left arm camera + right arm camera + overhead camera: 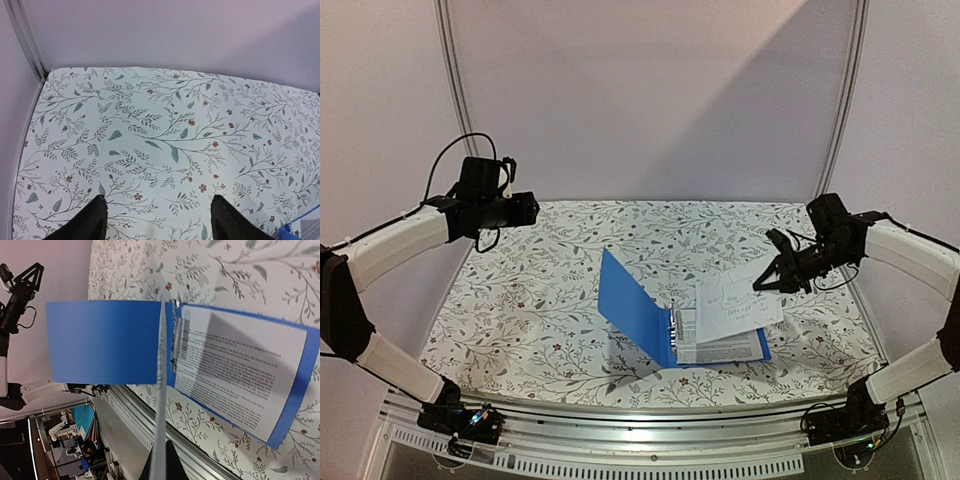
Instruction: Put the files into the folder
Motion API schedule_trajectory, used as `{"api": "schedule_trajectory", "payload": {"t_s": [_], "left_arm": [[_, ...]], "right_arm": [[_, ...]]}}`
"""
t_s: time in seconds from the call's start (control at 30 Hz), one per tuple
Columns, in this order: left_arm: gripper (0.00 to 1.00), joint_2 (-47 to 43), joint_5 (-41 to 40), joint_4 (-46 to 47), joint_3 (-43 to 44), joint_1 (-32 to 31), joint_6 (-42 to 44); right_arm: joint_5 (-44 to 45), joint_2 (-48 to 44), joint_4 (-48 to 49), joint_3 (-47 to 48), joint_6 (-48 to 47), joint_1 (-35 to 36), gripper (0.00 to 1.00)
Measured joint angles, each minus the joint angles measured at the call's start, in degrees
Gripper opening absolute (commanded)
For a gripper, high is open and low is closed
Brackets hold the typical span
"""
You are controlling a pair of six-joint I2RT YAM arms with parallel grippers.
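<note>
Pale lilac walls all round, and a table under a white cloth printed with leafy sprigs (520, 330). In the upper left of the top view, the left gripper (525, 208) hangs high over the back-left corner. Its fingers are spread wide with nothing between them, and its own wrist view shows mostly cloth below, with a bit of the blue binder at the lower right. My guess is it's up there just to keep clear of the work.

In the centre, the bright blue ring binder (630, 300) lies open. The front cover is propped up and leans left, the back cover is flat on the cloth, and the metal rings (675, 325) run along the spine between them. One white printed sheet (720, 350) lies on the flat cover, right beside the rings.

Just right of centre, the right gripper (767, 282) is clamped on the edge of another white printed sheet in a glossy clear sleeve (738, 300). It holds it in the air over the binder's right half, apart from the filed one going by the shadow it throws. In the right wrist view that sheet is edge-on, roughly in line with the rings. That's probably why it's pinched at the far edge, so the free edge can lead toward the spine. Whether the rings are open is too small to tell.
</note>
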Motion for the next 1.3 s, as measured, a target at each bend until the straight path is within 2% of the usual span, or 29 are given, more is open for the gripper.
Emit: {"api": "schedule_trajectory", "payload": {"t_s": [0.27,0.47,1.3], "left_arm": [[0.69,-0.6,2.4,1.8,-2.4,1.6,-0.7],[0.69,-0.6,4.4,2.1,-2.4,1.7,-1.0],[0.68,-0.9,7.2,3.2,-2.4,1.8,-1.2]], "right_arm": [[1.0,5.4,-3.4,-6.0,-2.5,0.0,0.0],[1.9,10.3,-3.1,-6.0,-3.1,0.0,0.0],[3.1,19.0,4.4,-2.6,-1.9,0.9,0.0]]}}
